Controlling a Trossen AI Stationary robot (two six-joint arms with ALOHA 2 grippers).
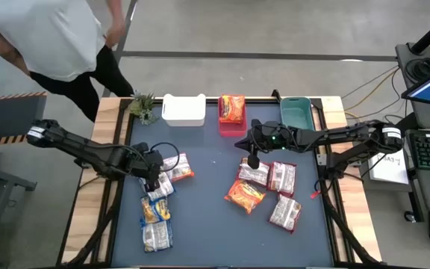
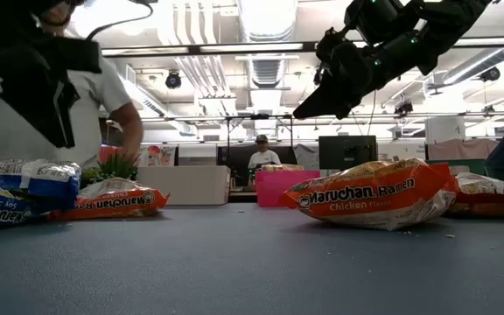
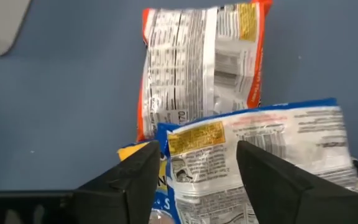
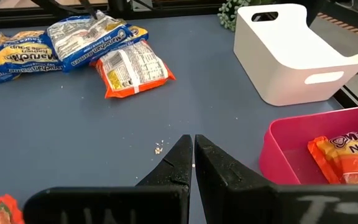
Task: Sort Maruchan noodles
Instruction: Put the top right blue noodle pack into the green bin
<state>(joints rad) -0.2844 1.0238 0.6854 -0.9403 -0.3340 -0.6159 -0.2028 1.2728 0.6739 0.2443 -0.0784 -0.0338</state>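
Maruchan noodles packets, crinkly plastic, lie in two groups on the desk point(image 1: 207, 224). Nearest orange packet point(image 2: 376, 194) reads "Maruchan Ramen Chicken Flavor"; it sits in the right cluster w/ silvery-red ones. Left group: blue-yellow packet point(image 3: 260, 149) overlapping an orange-edged packet point(image 3: 204, 62) lying back-label up, print too small to read. One orange pack point(image 1: 231, 109) lies in the pink bin point(image 4: 291, 155) at the far edge, betw. white bin point(image 1: 183, 110) & teal bin point(image 1: 297, 112). Bare desk mid-centre & near edge. Left gripper point(image 3: 194, 168) over the blue-yellow packet, jaws apart, holding nothing. Right gripper point(image 4: 193, 155) raised near the pink bin, jaws shut, empty.
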